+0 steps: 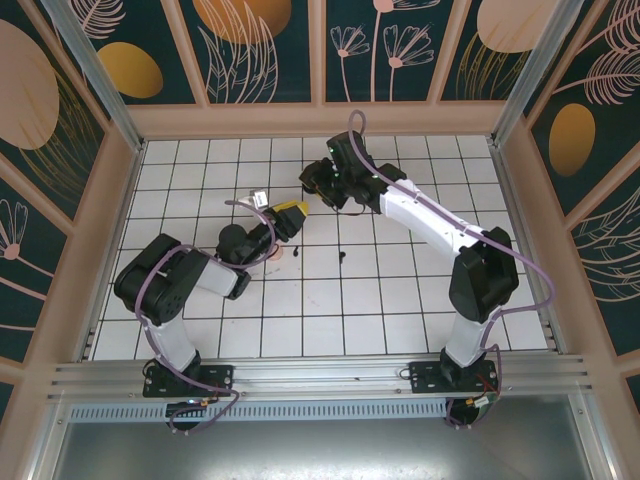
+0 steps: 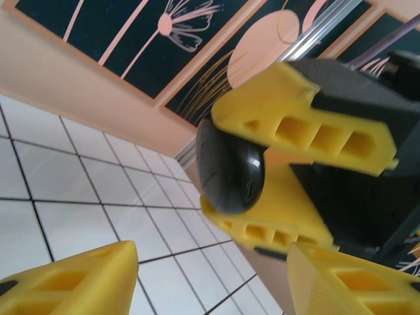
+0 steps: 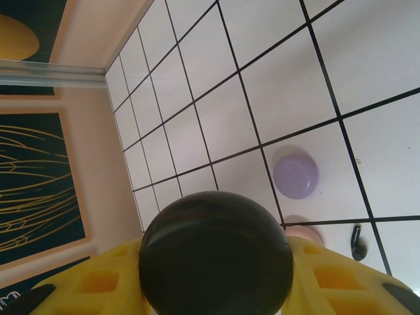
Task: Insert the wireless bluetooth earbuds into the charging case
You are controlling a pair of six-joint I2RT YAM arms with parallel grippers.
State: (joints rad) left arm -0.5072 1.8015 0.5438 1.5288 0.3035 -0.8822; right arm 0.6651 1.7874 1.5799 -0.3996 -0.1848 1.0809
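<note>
Between the yellow fingers of the right gripper (image 2: 223, 161) sits a black charging case (image 3: 215, 259), pinched at its sides and held above the tiled table (image 3: 275, 79). It looks closed, so I cannot see inside. My left gripper (image 2: 211, 262) faces it, fingers spread around nothing. On the tiles lie a closed purple case (image 3: 295, 176), a pink case (image 3: 305, 233) partly hidden, and just beside that a loose black earbud (image 3: 357, 241).

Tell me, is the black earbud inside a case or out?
Out: the black earbud lies bare on a white tile, apart from the purple case.
</note>
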